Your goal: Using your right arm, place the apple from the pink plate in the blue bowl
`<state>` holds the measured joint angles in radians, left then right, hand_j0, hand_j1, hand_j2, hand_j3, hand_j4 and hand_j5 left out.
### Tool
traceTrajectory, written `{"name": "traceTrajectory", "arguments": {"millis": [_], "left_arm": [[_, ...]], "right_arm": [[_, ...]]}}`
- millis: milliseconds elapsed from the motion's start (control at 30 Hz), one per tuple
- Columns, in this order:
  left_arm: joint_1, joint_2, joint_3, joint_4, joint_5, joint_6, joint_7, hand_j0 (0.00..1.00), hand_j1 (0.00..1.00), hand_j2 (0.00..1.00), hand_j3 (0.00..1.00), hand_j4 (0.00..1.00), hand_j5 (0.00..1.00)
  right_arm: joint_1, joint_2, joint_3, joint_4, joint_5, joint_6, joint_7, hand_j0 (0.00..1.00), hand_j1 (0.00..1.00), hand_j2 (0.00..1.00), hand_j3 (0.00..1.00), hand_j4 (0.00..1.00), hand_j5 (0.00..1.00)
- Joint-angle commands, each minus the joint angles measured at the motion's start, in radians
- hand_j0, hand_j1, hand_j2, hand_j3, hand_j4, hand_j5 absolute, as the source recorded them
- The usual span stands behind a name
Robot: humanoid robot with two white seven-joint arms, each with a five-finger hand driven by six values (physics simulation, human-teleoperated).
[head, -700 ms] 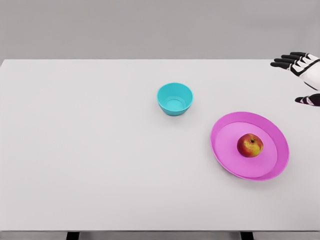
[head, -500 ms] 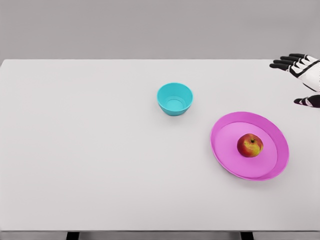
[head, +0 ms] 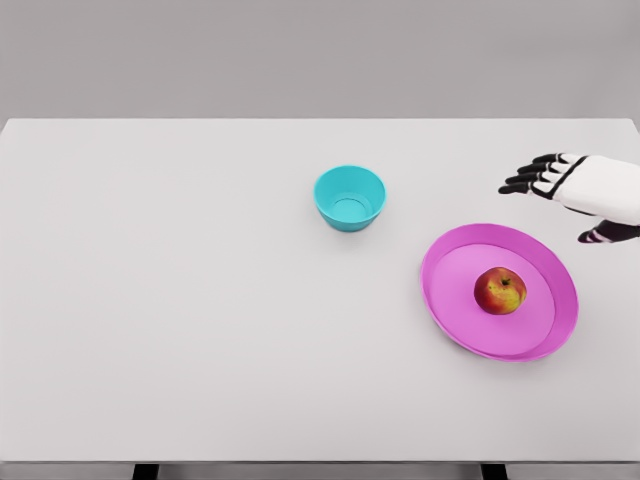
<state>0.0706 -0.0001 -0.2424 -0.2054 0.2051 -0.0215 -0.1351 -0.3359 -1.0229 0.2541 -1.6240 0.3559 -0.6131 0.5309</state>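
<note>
The white right hand (head: 575,190) has moved left toward the round glossy pink plate (head: 445,300), fingers spread, empty. A smooth red-yellow apple (head: 500,291) sits on it; the small round blue bowl (head: 350,198) stands near the middle of the table.

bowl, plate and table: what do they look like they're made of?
Bowl: likely plastic, uniform teal, soft sheen, thin wall. Plate: likely plastic too, flat pink, smooth, no glaze highlights. Table: plain white matte top, no grain or texture, material unclear. All simulator renders, so guesses only.
</note>
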Motion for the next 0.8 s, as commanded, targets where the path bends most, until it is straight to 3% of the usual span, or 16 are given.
{"name": "traceTrajectory", "arguments": {"millis": [0,33,167,367,467,600,767], "left_arm": [[0.000,0.000,0.000,0.000,0.000,0.000,0.000,1.00,1.00,1.00,1.00,1.00,1.00],[0.000,0.000,0.000,0.000,0.000,0.000,-0.001,1.00,1.00,1.00,1.00,1.00,1.00],[0.000,0.000,0.000,0.000,0.000,0.000,0.000,1.00,1.00,1.00,1.00,1.00,1.00],[0.000,0.000,0.000,0.000,0.000,0.000,-0.001,1.00,1.00,1.00,1.00,1.00,1.00],[0.000,0.000,0.000,0.000,0.000,0.000,-0.001,1.00,1.00,1.00,1.00,1.00,1.00],[0.000,0.000,0.000,0.000,0.000,0.000,0.000,1.00,1.00,1.00,1.00,1.00,1.00],[0.000,0.000,0.000,0.000,0.000,0.000,0.000,1.00,1.00,1.00,1.00,1.00,1.00]], "right_arm": [[0.000,0.004,0.007,-0.027,-0.005,0.002,0.032,1.00,1.00,1.00,1.00,1.00,1.00],[-0.012,0.018,0.007,-0.036,-0.005,0.002,0.080,1.00,1.00,1.00,1.00,1.00,1.00],[-0.046,0.049,0.074,-0.037,-0.006,0.002,0.080,1.00,1.00,1.00,1.00,1.00,1.00],[-0.043,0.006,0.091,-0.039,-0.006,0.002,0.080,1.00,1.00,1.00,1.00,1.00,1.00],[-0.031,-0.005,0.091,-0.042,-0.006,0.002,0.080,1.00,1.00,1.00,1.00,1.00,1.00],[0.008,-0.028,0.093,-0.112,-0.006,0.002,0.080,1.00,1.00,1.00,1.00,1.00,1.00],[0.047,-0.028,0.094,-0.112,-0.005,0.002,0.080,1.00,1.00,1.00,1.00,1.00,1.00]]}}
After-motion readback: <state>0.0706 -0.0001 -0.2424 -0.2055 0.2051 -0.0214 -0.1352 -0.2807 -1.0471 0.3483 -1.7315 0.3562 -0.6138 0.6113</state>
